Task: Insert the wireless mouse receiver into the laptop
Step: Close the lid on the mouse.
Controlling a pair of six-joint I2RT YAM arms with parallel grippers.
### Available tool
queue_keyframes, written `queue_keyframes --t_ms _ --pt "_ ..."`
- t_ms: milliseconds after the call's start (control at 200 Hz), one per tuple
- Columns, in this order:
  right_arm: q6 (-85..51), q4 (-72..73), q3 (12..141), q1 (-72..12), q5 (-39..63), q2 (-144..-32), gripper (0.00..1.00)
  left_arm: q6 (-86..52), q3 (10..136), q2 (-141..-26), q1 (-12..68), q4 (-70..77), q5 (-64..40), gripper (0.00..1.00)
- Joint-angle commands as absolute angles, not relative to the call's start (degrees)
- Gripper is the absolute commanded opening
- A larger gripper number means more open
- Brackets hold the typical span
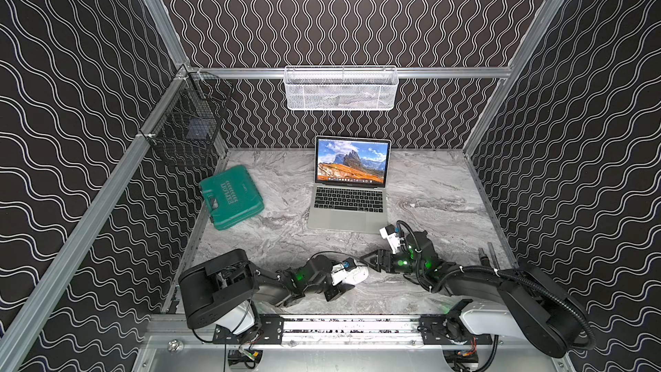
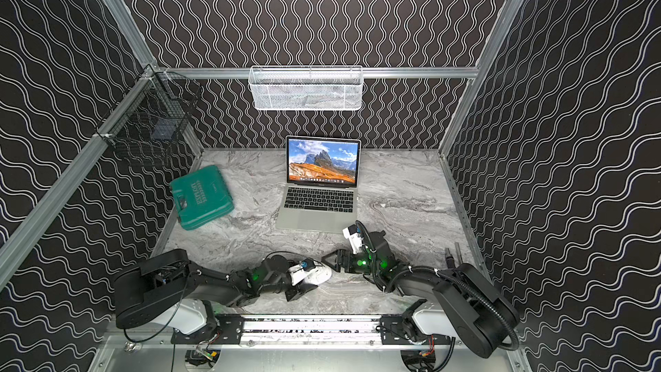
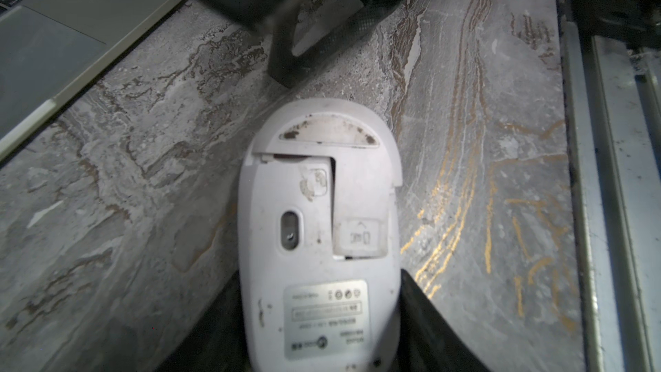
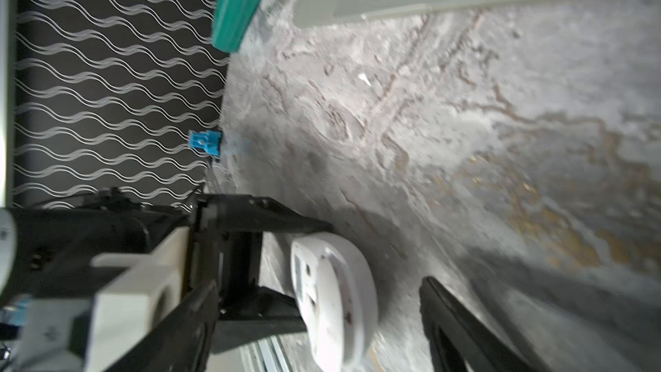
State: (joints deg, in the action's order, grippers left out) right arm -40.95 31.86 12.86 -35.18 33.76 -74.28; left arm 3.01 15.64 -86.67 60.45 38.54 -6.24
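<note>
At 6 o'clock on the tabletop point(image 1: 447, 191), by the front rail point(image 1: 339, 327): left jaws pinching the wireless mouse point(image 1: 357, 274) by its sides. Its rear end sits between the fingers point(image 3: 422, 331), underside with label and sensor window toward the left wrist camera. Right jaws spread wide at 3 o'clock of the mouse, just off its free end, not touching it. Laptop point(image 1: 348, 205) open at 12 o'clock of the mouse, screen lit, apart from both jaws. Green case point(image 1: 232, 196) at 9 o'clock of the laptop. White mesh basket point(image 1: 340, 89) hangs at 12 o'clock, black wire basket point(image 1: 186, 116) at 10 o'clock.
</note>
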Motion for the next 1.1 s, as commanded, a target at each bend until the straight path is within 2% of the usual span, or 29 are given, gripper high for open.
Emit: queue_keyframes --t_ms 0,90,190,340,726,1096 --pt "-38.15 26.88 12.42 -35.24 36.76 -75.27 0.85 2.35 15.38 -87.19 60.38 34.89 -6.28 0.18" --pt "-38.66 29.17 11.83 -35.31 40.34 -77.47 0.73 2.37 15.72 -87.4 60.42 34.46 -6.51 0.18" --pt "-38.88 29.71 11.16 -35.42 39.8 -77.22 0.59 2.42 15.76 -87.33 60.34 34.1 -6.51 0.18" --pt "-36.91 26.42 12.82 -35.42 40.42 -76.9 0.58 2.28 15.56 -87.03 60.29 33.83 -6.42 0.18" --pt "-34.94 28.19 16.18 -35.68 42.89 -84.16 0.39 2.37 15.61 -87.55 60.29 33.36 -7.47 0.18" --pt "-32.18 22.76 17.61 -35.51 40.9 -84.18 0.29 2.76 15.5 -87.33 60.29 32.35 -8.02 0.18"
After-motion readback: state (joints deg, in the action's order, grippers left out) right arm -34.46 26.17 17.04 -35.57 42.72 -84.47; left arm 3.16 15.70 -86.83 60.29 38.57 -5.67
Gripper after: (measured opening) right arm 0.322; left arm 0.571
